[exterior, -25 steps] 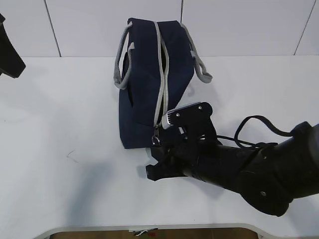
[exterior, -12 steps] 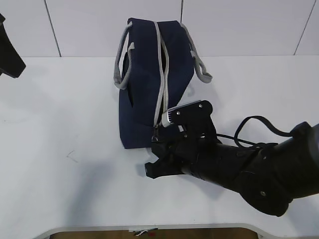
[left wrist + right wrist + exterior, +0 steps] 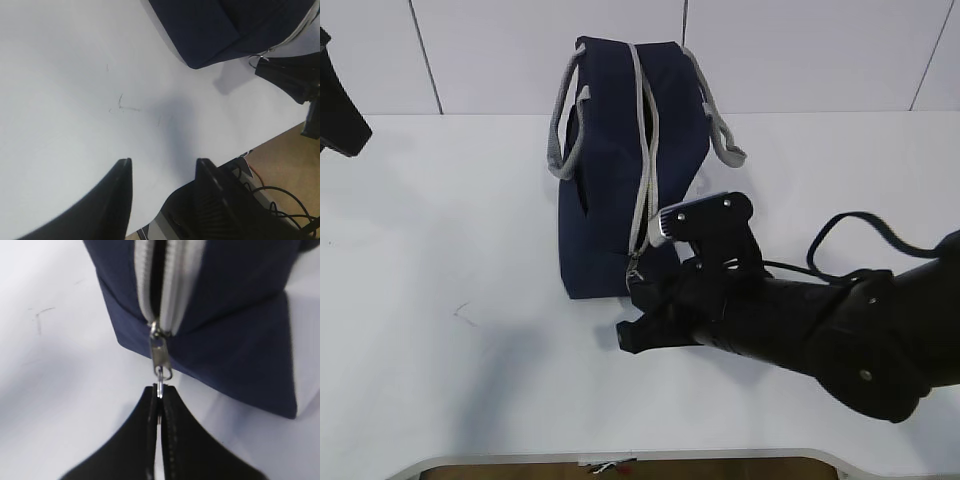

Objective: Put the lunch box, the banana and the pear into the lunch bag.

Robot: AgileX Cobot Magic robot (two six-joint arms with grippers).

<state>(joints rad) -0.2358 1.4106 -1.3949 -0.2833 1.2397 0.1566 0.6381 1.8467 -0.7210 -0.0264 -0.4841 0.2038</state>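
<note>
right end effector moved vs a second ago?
Yes. The right end effector has edged right and slightly up toward the lunch bag, judged against the bag's near bottom corner; it is shut on the zipper ring.

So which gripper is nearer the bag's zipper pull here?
Right. The right gripper is shut on the zipper pull at the lunch bag's near end. The left gripper hangs open above bare table, apart from it.
</note>
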